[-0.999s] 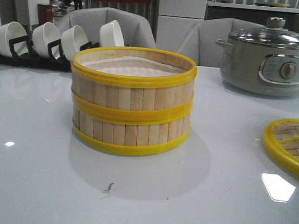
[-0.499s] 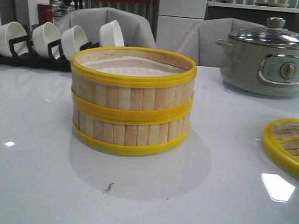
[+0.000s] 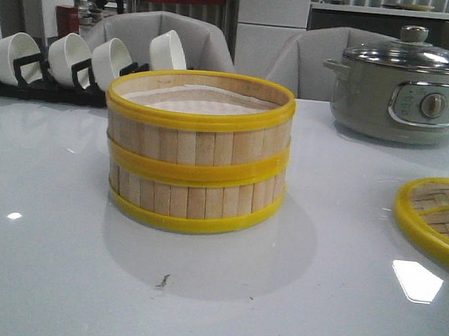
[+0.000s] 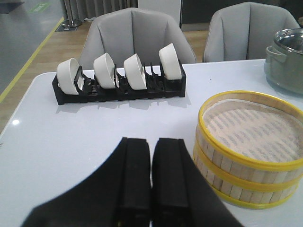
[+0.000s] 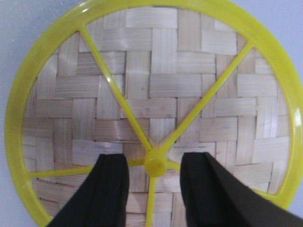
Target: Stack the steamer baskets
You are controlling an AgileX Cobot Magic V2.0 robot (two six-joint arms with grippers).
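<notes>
Two steamer baskets (image 3: 196, 154) stand stacked one on the other at the table's middle, bamboo slats with yellow rims, a white liner inside the top one. The stack (image 4: 248, 151) also shows in the left wrist view, beside my left gripper (image 4: 151, 144), which is shut with nothing between its fingers and apart from the stack. The woven lid (image 3: 440, 218) lies flat at the table's right edge. In the right wrist view the lid (image 5: 156, 90) fills the frame; my right gripper (image 5: 154, 163) is open right above it, one finger on each side of its yellow centre knob (image 5: 155, 163).
A black rack with several white bowls (image 3: 76, 65) stands at the back left. A grey-green electric pot with a glass lid (image 3: 409, 86) sits at the back right. Grey chairs stand behind the table (image 3: 43, 262).
</notes>
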